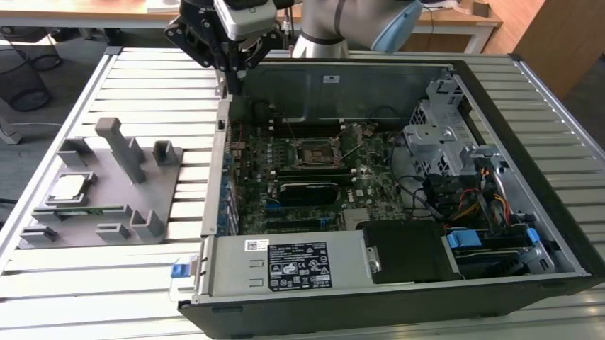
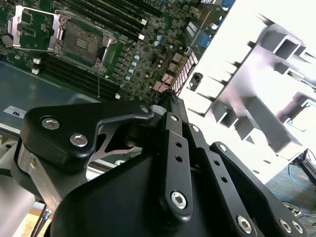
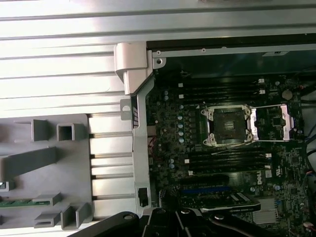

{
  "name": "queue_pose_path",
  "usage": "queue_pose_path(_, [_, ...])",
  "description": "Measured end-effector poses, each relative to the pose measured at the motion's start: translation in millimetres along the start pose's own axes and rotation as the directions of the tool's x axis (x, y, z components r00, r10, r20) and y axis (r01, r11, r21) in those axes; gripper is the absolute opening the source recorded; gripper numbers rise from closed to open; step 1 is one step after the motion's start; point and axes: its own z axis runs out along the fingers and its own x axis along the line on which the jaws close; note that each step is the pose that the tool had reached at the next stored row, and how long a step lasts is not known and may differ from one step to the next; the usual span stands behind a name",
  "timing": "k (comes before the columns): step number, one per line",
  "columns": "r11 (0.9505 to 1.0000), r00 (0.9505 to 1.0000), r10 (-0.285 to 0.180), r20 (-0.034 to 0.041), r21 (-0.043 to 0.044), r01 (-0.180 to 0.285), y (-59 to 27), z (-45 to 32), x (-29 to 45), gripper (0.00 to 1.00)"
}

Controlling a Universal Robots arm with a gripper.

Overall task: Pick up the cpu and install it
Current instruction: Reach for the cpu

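The cpu (image 1: 68, 188), a small square chip with a shiny silver top, lies in a pocket of the grey holder block (image 1: 104, 184) on the slatted table, at the exterior view's left. My gripper (image 1: 229, 62) hangs high above the back left corner of the open computer case (image 1: 397, 297), well away from the cpu and holding nothing that I can see. The motherboard socket (image 1: 317, 152) sits mid-board with its metal cover plate (image 3: 269, 123) swung open. Both wrist views show the empty socket (image 3: 228, 126) (image 2: 81, 39). The gripper's black linkages (image 2: 177, 163) fill the near part of the second wrist view.
A green memory stick (image 1: 83, 210) lies in the holder block in front of the cpu, and tall grey posts (image 1: 118, 145) rise from the block. Inside the case are a drive cage (image 1: 440, 134), cables (image 1: 472, 205) and a power supply (image 1: 293, 262).
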Motion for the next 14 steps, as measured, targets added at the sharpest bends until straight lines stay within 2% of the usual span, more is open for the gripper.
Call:
queue_pose_path(6, [1.0000, 1.0000, 0.000, 0.0000, 0.0000, 0.000, -0.2, 0.1, 3.1, 0.11])
queue_pose_path(8, [1.0000, 1.0000, 0.000, -0.0002, 0.0000, 0.000, -0.6, 0.3, 7.5, 0.11])
queue_pose_path(14, [1.0000, 1.0000, 0.000, -0.0003, 0.0000, 0.000, -0.8, 0.4, 10.1, 0.11])
